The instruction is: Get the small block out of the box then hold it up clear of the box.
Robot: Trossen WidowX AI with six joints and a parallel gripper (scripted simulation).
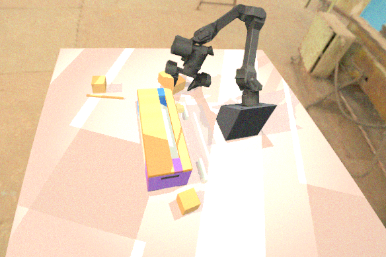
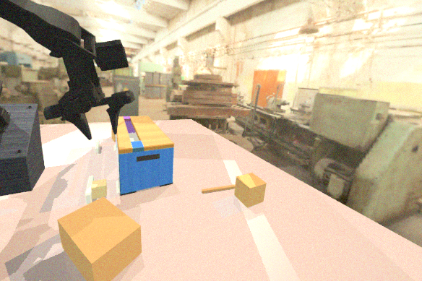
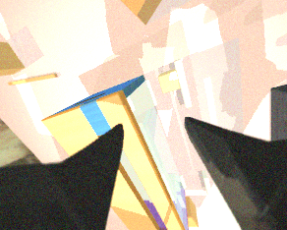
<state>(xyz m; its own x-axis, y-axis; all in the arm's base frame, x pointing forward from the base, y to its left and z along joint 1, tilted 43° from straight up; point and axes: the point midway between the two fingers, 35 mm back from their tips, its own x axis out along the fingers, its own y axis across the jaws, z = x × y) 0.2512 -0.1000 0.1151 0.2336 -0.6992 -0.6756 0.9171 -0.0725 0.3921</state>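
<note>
gripper [image 1: 184, 81]: partly open, empty, above the box's blue end | small block [image 1: 180, 108]: out on table beside box [image 1: 163, 136] | lies at 6 o'clock from gripper, top view

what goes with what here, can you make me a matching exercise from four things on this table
Things:
1. small block
2. end effector
3. box
4. stick

Descriptions:
a. open, empty, in the air near the box's blue end
b. one blue end, one purple end
c. on the table by the blue end
d. long and thin, near a cube

Pairs: 1-c, 2-a, 3-b, 4-d
</note>
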